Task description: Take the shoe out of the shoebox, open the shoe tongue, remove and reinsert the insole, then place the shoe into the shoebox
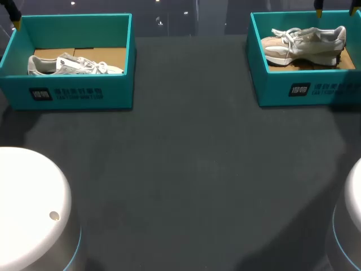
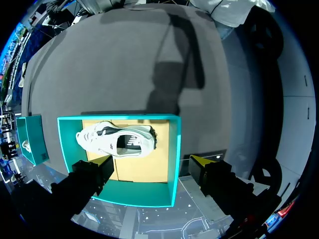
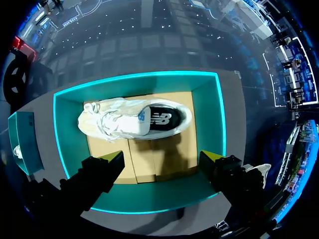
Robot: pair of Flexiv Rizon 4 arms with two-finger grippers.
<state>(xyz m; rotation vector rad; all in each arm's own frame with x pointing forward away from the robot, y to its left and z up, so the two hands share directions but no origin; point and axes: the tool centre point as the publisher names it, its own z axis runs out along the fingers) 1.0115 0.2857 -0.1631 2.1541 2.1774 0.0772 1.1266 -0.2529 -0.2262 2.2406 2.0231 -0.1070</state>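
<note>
- Our left gripper (image 2: 150,163) hung released over one teal shoebox (image 2: 174,149) holding a white shoe (image 2: 117,139).
- Our right gripper (image 3: 162,158) hung likewise released over the other shoebox (image 3: 208,114), its beige shoe (image 3: 132,120) inside.

The dark grey table (image 1: 192,169) carries two open-topped boxes set well apart, a teal shoebox (image 1: 115,93) standing flat at its far left corner and a second teal shoebox (image 1: 271,90) standing flat at its far right corner, each with printed front wall facing the near edge.
</note>
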